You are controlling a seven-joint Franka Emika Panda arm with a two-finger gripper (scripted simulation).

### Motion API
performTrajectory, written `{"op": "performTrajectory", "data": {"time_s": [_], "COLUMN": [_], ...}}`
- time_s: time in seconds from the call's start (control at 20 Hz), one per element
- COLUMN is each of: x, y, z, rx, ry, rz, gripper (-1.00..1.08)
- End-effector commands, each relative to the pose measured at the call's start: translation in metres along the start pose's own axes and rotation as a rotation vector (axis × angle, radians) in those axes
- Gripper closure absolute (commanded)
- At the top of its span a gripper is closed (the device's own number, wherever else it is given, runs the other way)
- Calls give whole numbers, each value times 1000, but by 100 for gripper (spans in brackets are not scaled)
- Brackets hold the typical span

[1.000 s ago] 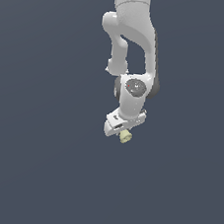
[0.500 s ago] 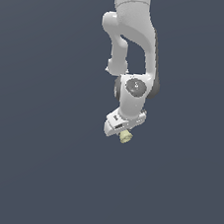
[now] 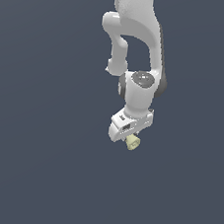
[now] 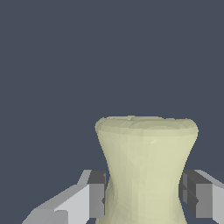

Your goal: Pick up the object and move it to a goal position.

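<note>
The object (image 3: 133,143) is a small pale yellow-cream spool that pokes out just below the white gripper (image 3: 130,139) in the exterior view. In the wrist view the object (image 4: 145,170) fills the lower middle, narrow at its waist and flared at the end. Both grey fingertips (image 4: 97,194) press against that waist, one on each side, so the gripper (image 4: 144,197) is shut on the object. The arm hangs down from the top of the exterior view and holds the object in the air.
A plain dark blue-grey background fills both views. The white arm (image 3: 135,42) is the only other body in sight.
</note>
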State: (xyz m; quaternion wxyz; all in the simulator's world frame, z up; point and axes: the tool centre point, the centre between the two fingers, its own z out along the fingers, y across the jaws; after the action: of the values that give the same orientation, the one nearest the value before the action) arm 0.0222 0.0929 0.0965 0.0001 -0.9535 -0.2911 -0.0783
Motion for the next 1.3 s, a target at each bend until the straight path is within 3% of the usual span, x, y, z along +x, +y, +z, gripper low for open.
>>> {"op": "performTrajectory", "data": {"time_s": [0.0, 0.4, 0.7, 0.95, 1.25], "x": [29, 126, 170, 184, 191], "y": [2, -3, -19, -32, -45], "z": [-21, -129, -215, -265, -307], "rx": [-21, -108, -166, -198, -222], "ry": [77, 391, 601, 719, 814], "rz": [-33, -168, -259, -310, -352], "gripper": [108, 108, 108, 108, 108]}}
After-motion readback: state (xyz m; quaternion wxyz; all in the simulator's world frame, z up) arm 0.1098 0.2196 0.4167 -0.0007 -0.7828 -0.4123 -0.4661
